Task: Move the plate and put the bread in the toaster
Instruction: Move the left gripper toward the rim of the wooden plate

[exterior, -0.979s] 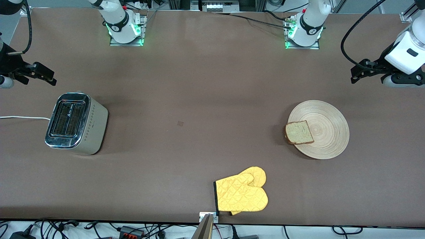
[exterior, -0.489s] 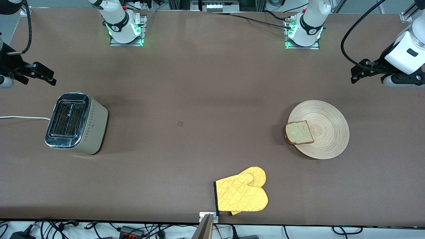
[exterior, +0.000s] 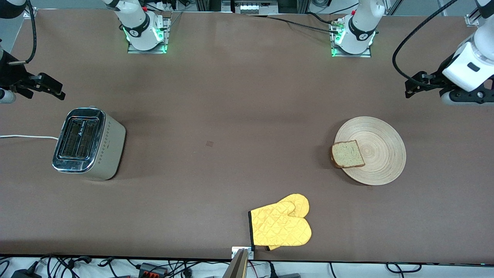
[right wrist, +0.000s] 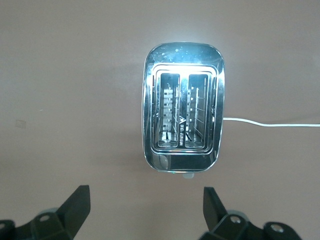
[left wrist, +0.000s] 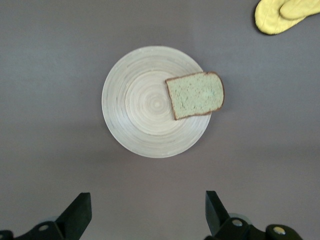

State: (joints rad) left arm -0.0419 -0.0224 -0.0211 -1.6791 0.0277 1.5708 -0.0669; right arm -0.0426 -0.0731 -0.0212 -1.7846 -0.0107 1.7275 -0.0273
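plate point(exterior: 380, 148): matt ringed wood | toaster point(exterior: 88, 143): glossy chrome top, matt beige sides | mitt point(exterior: 281, 226): quilted yellow cloth | table point(exterior: 231, 96): matt brown

One plate point(exterior: 376, 152), one bread point(exterior: 348, 154), one toaster point(exterior: 88, 143), two mitts point(exterior: 281, 226)

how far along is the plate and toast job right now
Nothing looks done yet. The bread lies on the plate, overhanging its rim; the toaster slots are empty. The left gripper hangs open over the table beside the plate, the right gripper open beside the toaster. Everything remains.

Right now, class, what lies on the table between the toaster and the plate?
Front view: only bare brown table between toaster and plate; the yellow oven mitt lies nearer the camera.
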